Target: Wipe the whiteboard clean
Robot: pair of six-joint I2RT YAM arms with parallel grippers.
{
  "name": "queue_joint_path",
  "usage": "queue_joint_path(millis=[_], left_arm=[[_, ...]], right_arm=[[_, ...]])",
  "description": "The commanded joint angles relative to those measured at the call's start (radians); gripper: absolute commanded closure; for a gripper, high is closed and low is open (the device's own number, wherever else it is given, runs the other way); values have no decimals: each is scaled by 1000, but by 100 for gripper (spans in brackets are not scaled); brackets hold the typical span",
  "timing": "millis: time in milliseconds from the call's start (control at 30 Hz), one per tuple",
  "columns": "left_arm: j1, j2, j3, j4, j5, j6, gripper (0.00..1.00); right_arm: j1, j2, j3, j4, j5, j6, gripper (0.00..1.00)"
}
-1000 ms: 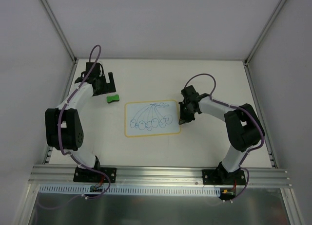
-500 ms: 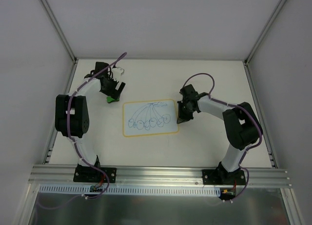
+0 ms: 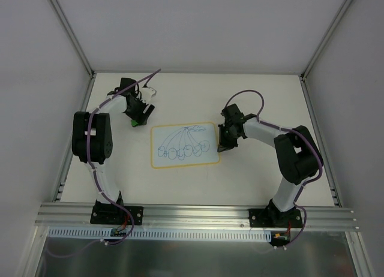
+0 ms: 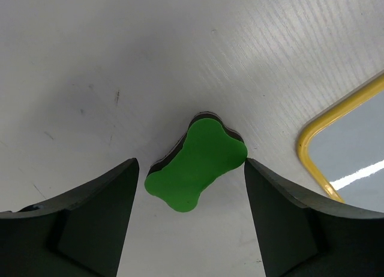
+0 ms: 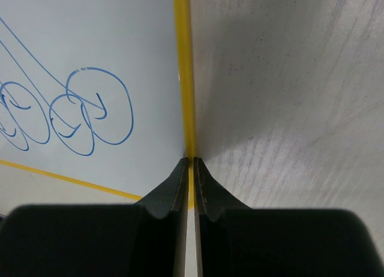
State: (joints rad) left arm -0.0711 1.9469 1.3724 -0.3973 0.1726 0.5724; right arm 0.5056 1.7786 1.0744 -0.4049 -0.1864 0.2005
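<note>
well, the whiteboard [image 3: 180,136] lies flat in the middle of the table [image 3: 258,97], with blue scribbled loops [image 5: 90,109] across its face. the right gripper [image 5: 191,163] has its jaws pressed together, tips down on the yellow rim [image 5: 182,61] at the board's right edge. at the far left, the left gripper [image 4: 191,169] stands wide, one finger on either side of the green bone-shaped eraser [image 4: 201,157], touching neither side. the eraser lies near the board's far-left corner.
</note>
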Motion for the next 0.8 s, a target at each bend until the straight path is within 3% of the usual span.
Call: queue_joint_path(millis=[0,433,700,767], left_arm=[[-4,12,24,-26,-10,38,29],[-4,37,36,-57,2,-58,46],[-2,9,48,-67,-7,-242,69],[-2,0,40,-71,-7,-270,70]], right_arm=[[4,7,9,5,-2,-6,93],[4,4,1,3,-2,-6,93],[4,2,-4,5,-1,-6,93],[4,1,-4,6,1,-6,93]])
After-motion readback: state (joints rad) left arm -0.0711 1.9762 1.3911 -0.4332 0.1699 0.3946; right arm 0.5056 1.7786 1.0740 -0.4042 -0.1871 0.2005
